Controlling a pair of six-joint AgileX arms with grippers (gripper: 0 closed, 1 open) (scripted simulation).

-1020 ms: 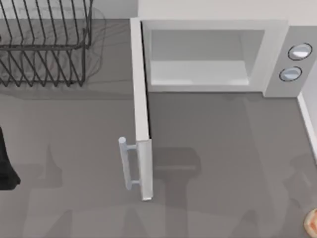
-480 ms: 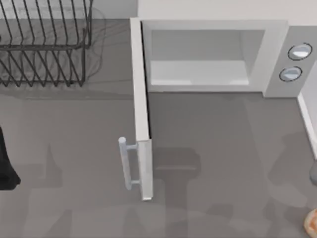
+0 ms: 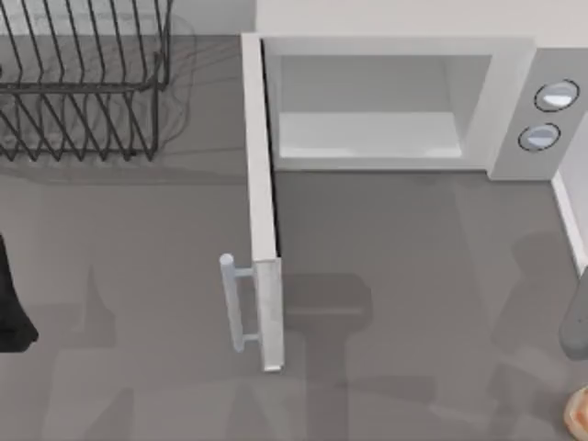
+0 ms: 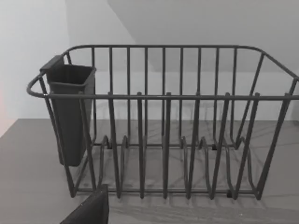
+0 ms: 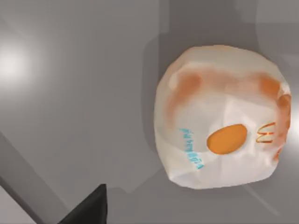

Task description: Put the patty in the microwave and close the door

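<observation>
At the desk's left edge (image 3: 138, 303) our left arm (image 3: 11, 303) sits parked, its wrist camera facing the black wire rack (image 4: 163, 130) in the far-left corner; whether its fingers are released or clenched we cannot tell.

Moving rightward, the door (image 3: 262, 211) stands swung fully open, jutting from the microwave (image 3: 514, 92) toward the desk's near edge, handle (image 3: 231, 303) on its left face. The cavity (image 3: 367, 110) is open and empty, so the patty is not yet inside.

At the near-right corner the patty (image 3: 579, 413) lies flat on the desk, right at the top view's edge. Our right arm (image 3: 577, 326) hangs just behind it; we cannot tell its fingers' state either. Its wrist view looks down on the patty (image 5: 219, 116), a roundish pale disc with orange marks and no clear long axis.

We judge the coming move a descent by the right arm, plainly the nearer one, the patty lying below it and offset to one side.
</observation>
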